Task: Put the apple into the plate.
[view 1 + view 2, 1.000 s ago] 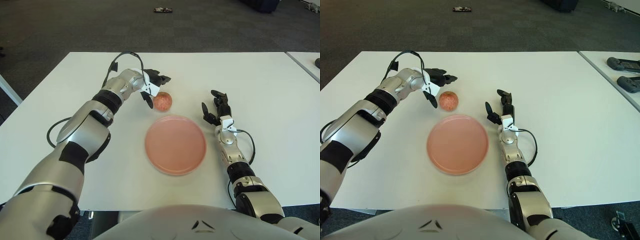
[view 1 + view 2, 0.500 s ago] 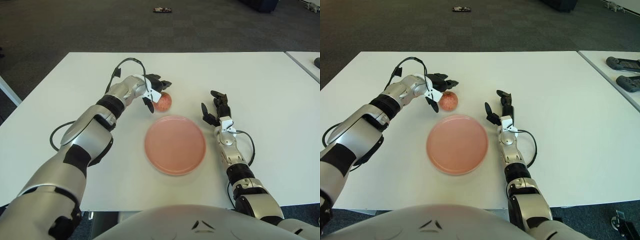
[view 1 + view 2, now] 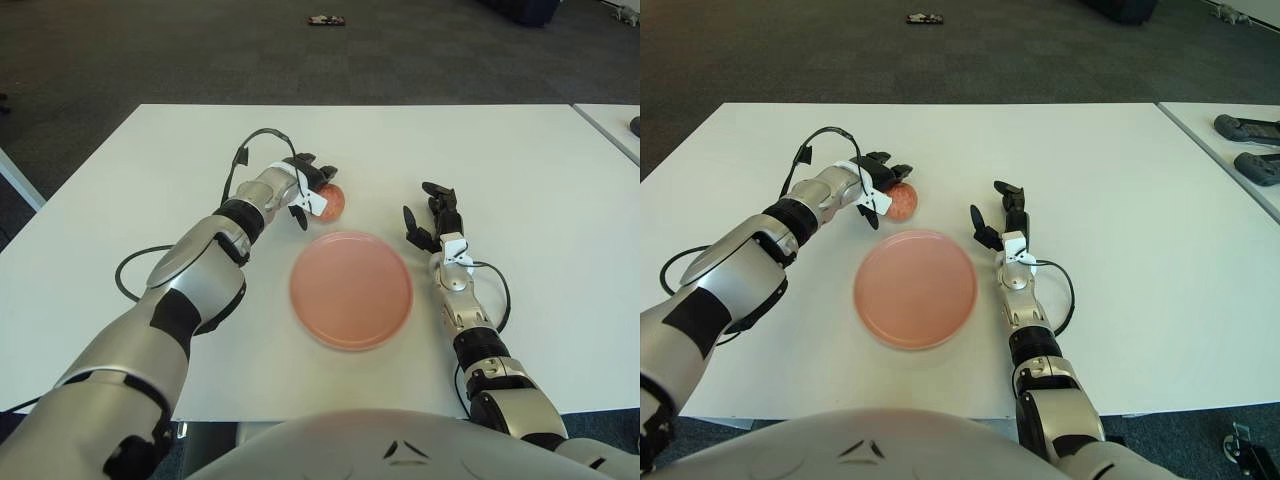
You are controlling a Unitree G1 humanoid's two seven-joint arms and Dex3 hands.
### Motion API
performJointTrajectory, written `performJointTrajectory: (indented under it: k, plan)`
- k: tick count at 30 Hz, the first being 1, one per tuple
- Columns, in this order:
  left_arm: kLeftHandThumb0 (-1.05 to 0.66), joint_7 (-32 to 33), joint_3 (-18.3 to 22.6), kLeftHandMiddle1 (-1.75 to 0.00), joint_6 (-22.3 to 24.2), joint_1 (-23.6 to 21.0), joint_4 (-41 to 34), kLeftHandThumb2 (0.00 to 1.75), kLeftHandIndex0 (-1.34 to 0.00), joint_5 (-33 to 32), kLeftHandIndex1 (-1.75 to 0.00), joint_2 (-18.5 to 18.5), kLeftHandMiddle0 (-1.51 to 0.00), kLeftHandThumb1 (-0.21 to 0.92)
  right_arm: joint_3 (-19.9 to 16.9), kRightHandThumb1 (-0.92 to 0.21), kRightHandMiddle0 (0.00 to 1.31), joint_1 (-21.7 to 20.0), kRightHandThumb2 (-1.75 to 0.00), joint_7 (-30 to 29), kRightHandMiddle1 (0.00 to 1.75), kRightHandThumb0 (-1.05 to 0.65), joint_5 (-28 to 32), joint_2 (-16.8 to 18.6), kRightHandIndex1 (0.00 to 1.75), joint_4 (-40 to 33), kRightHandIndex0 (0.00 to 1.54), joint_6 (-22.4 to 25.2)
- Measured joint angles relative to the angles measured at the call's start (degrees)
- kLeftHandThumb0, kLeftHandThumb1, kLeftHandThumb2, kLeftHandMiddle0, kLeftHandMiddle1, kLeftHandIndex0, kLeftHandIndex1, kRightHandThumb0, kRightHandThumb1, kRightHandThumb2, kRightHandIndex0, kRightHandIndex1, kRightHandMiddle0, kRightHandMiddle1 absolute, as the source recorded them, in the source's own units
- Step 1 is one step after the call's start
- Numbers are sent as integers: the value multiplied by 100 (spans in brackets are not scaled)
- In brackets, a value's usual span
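Observation:
The reddish apple (image 3: 332, 204) sits on the white table (image 3: 520, 160), just beyond the far left rim of the pink plate (image 3: 351, 289). My left hand (image 3: 309, 192) reaches it from the left. Its upper fingers (image 3: 322, 174) reach over the apple's top and the thumb is at its lower left side, hiding the left part of the apple. The plate holds nothing. My right hand (image 3: 428, 215) shows to the right of the plate, fingers spread and holding nothing.
A black cable loops over my left wrist (image 3: 262, 140). Dark controllers (image 3: 1250, 150) lie on a neighbouring table at the far right. A small dark object (image 3: 325, 19) lies on the carpet beyond the table.
My left hand has moved down and right onto the apple, and its fingers are still open. The apple, the plate and the right hand have stayed where they were.

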Motion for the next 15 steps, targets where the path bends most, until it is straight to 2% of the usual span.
performJointTrajectory:
  k: [15]
  plan:
    - [-105, 92, -186, 0, 97, -55, 95, 2, 0, 93, 0, -38, 0, 77, -44, -64, 0, 33, -75, 37, 92, -52, 24, -19, 35, -61, 32, 44]
